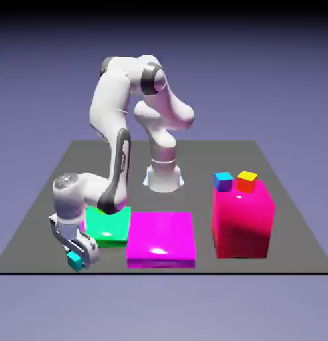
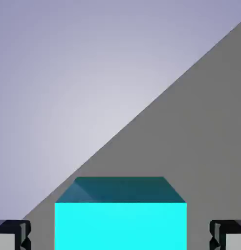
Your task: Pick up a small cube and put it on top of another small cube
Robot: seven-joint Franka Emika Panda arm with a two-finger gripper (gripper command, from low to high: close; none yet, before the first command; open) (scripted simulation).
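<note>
Hand view: claw (image 2: 120,237) apart, its fingertips (image 2: 25,235) either side of the teal cube (image 2: 120,224), touching neither.

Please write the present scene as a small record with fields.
cube to move: teal cube, near the edge of the table
jaws: open, one on each side of the teal cube, gap visible at both sides
target: orange cube, on top of the red block
target's neighbour: blue cube
low blocks: green, magenta
stacking: not yet done
</note>
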